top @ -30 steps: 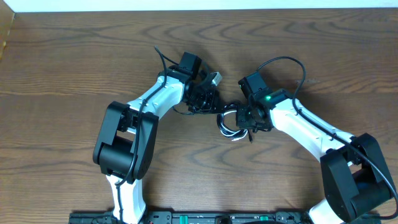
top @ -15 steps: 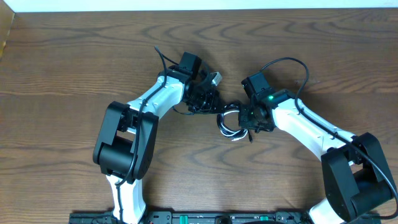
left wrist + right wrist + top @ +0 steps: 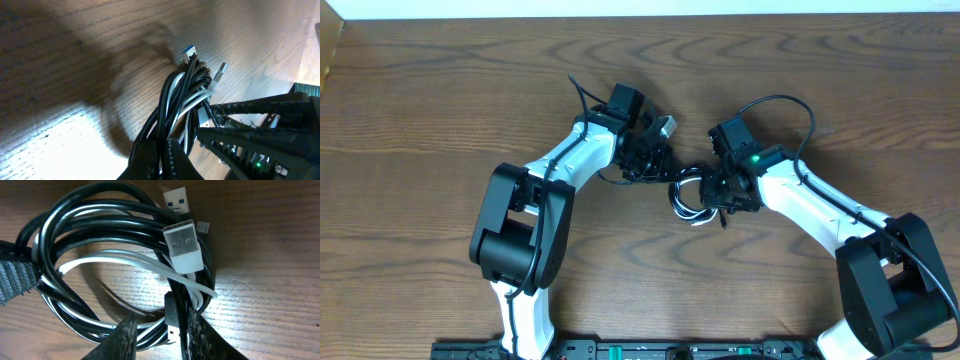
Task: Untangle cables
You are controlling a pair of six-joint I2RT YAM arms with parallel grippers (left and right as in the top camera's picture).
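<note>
The black cable and the white cable are seen coiled together in one small bundle on the wooden table, about midway between left and right, in the gap between the two arms. In the overhead view the bundle lies just near of both tool heads.

The left gripper is closed tight on several black and white strands at the left side of the coil. The right gripper is set narrow at the right side, with a few strands and a black plug between its fingers. Whether they are pinched cannot be told.

At the far right of the coil a white flat plug is laid across the black loops, with a blue-tongued plug just beyond it and a small metal plug beside it. The white cable is threaded under and over the black loops.

A thick black wire arches over the right arm, and a thinner one rises from the left arm. Both stand apart from the bundle.
</note>
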